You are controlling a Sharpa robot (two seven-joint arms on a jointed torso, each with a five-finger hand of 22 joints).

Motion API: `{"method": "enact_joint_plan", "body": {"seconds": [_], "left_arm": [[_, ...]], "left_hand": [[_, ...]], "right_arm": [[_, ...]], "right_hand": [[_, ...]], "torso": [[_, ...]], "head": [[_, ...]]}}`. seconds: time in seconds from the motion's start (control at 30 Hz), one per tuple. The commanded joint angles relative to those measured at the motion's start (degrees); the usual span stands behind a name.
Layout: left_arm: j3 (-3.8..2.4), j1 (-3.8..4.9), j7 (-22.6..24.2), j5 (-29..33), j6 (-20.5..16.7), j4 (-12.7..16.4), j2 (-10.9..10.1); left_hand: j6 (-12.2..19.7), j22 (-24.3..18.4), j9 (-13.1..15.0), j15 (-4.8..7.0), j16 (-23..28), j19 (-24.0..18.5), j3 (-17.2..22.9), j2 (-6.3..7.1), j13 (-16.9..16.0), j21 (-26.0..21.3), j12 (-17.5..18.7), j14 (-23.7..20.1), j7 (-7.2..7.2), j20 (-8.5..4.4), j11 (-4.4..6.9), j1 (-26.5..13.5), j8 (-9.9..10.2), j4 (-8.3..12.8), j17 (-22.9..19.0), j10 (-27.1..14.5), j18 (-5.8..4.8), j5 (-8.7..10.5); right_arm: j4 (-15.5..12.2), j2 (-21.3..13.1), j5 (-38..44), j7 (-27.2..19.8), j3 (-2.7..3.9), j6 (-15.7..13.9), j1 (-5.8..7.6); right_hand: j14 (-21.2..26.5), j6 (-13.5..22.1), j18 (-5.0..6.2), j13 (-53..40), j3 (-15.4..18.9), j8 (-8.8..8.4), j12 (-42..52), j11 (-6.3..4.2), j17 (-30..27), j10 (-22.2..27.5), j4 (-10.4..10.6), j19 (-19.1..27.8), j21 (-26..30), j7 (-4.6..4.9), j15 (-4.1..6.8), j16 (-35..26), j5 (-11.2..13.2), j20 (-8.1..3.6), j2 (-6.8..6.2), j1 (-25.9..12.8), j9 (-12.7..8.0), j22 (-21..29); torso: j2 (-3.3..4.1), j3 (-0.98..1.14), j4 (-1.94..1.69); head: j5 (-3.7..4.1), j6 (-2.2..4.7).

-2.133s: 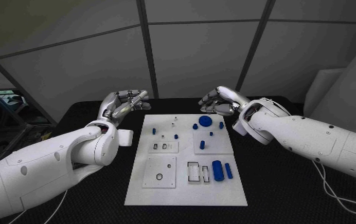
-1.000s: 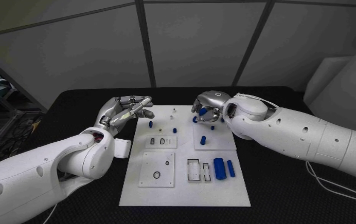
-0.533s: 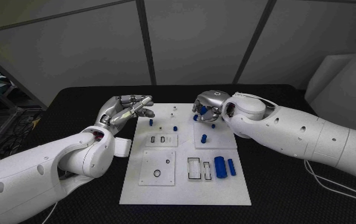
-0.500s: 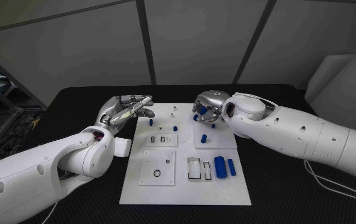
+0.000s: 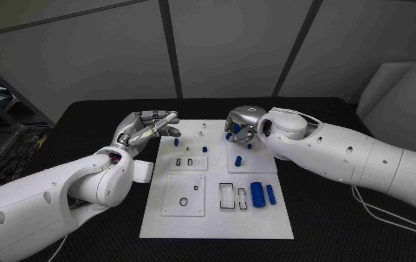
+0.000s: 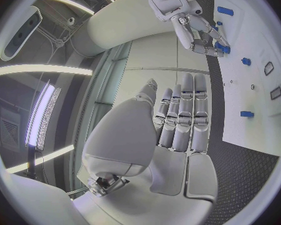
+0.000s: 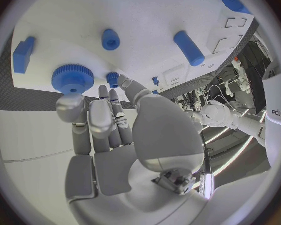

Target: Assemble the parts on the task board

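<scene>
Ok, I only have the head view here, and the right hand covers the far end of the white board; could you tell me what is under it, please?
Observer: A blue toothed gear wheel lies flat on the white task board, just past the right hand's fingers.
Operator: Is it gripped?
Observer: I cannot tell; one fingertip sits at the gear's rim, yet most of its toothed outline shows.
Operator: And the left hand's palm?
Observer: The left hand holds nothing; its wrist view shows the fingers straight, side by side.
</scene>
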State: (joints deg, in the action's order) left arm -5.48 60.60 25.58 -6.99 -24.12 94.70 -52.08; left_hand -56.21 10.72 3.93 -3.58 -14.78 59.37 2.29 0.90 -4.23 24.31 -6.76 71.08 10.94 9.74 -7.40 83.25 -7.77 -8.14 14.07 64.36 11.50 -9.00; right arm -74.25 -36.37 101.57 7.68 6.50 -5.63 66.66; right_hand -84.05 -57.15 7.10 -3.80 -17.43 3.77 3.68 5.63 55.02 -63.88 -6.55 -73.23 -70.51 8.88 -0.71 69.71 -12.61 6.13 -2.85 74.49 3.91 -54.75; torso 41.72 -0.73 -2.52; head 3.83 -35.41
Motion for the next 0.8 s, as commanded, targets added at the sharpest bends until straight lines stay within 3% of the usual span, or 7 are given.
{"method": "enact_joint_plan", "body": {"seconds": [0.03,0.8], "left_arm": [[-0.05,0.10,-0.20,-0.44,0.91,-0.01,0.05],[-0.06,0.11,-0.62,-0.44,1.53,-0.05,0.12]], "left_hand": [[-0.13,0.06,-0.08,-0.40,0.25,0.01,-0.02,0.16,0.07,0.26,0.32,-0.20,0.37,0.20,-0.22,-0.57,0.30,-0.33,0.10,0.19,-1.16,0.23],[-0.06,0.07,-0.09,-0.46,0.31,-0.02,0.01,0.04,0.07,0.26,0.51,-0.24,0.47,0.24,-0.30,-0.68,0.46,-0.41,0.26,0.14,-1.17,0.28]], "right_arm": [[0.21,0.22,0.48,-0.44,0.02,0.85,0.12],[1.43,1.35,0.50,-0.38,0.01,1.21,0.11]], "right_hand": [[-1.82,-0.47,-0.66,-0.03,-0.38,0.13,0.25,-0.06,0.27,-0.68,0.09,-0.50,-0.53,-0.07,-0.16,0.39,0.39,-0.04,0.48,0.18,0.08,-0.28],[-1.78,-3.38,-1.17,-0.25,-5.69,0.70,0.37,-0.76,2.88,-4.70,0.10,-1.34,-3.48,-0.29,0.43,3.23,2.19,-0.51,1.70,2.56,0.36,-4.09]], "torso": [[0.08,-0.07,-0.03],[0.23,-0.03,0.04]], "head": [[-0.18,-0.02],[-0.29,-0.64]]}}
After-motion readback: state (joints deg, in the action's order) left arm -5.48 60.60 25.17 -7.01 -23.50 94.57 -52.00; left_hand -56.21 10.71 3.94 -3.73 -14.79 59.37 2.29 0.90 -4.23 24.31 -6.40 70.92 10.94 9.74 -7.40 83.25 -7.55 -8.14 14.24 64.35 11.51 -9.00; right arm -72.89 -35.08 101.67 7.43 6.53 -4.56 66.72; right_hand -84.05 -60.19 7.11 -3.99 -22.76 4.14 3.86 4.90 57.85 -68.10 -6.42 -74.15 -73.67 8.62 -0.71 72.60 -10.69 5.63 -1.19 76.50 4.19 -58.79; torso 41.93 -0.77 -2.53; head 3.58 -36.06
